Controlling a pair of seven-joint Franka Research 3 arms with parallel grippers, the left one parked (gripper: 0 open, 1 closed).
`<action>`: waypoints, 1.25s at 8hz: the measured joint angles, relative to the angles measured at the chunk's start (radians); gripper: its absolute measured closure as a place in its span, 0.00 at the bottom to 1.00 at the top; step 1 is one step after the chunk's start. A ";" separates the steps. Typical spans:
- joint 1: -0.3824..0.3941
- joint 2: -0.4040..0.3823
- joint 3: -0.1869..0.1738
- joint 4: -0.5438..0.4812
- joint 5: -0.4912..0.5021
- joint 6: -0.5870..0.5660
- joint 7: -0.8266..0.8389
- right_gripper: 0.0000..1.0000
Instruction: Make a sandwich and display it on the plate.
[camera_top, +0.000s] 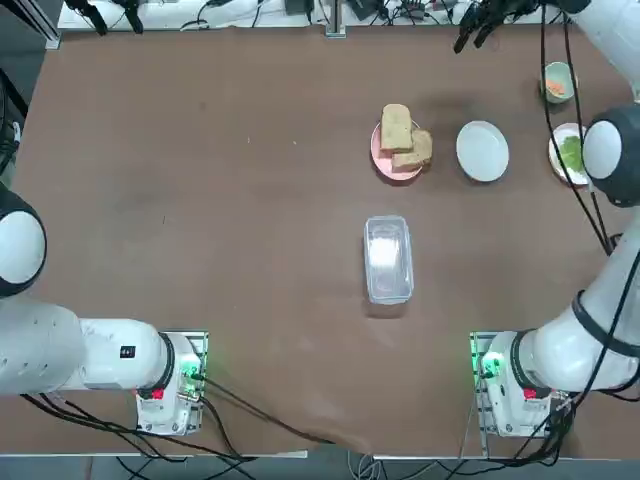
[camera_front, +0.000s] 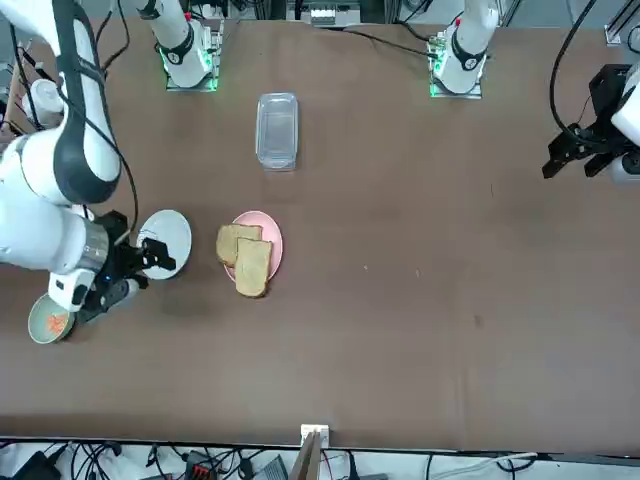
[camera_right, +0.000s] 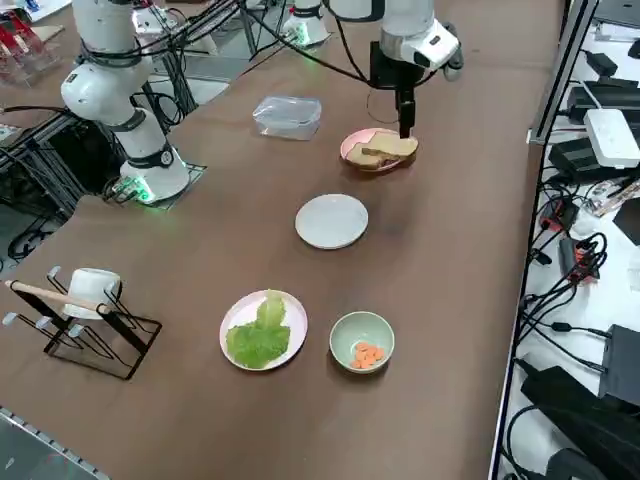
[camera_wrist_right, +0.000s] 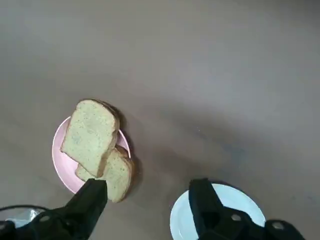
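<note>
A wide brown table fills the overhead view, with cables and equipment along its far edge and the arms' bases at the near edge. Going left to right in that view, the left half of the tabletop holds nothing but the parked arm's base. Near the middle lies a clear lidded plastic box, well apart from the dishes beyond it. Past the box sits a pink plate carrying two tan bread slices, one overlapping the other and both lying flat; the sandwich is not assembled. Just to the right of the pink plate, apart from it, is the white plate, bare. Farther right a pale pink plate holds a green lettuce leaf, partly hidden by the right arm, and beyond it stands a small pale-green cup with orange pieces inside. The side view also shows a wire rack with a white mug near the table corner by the lettuce. The right gripper hangs over the table near the white plate, between that plate and the bread; in the wrist view its two dark fingers stand spread wide apart with nothing between them, the pink plate with bread showing beside one finger and the rim of the white plate beside the other.
</note>
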 joint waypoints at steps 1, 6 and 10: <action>0.000 0.013 0.010 0.009 0.000 0.005 -0.027 0.01; -0.003 0.109 0.027 0.073 0.147 0.021 -0.240 0.00; 0.026 0.134 0.032 0.084 0.178 0.074 -0.254 0.00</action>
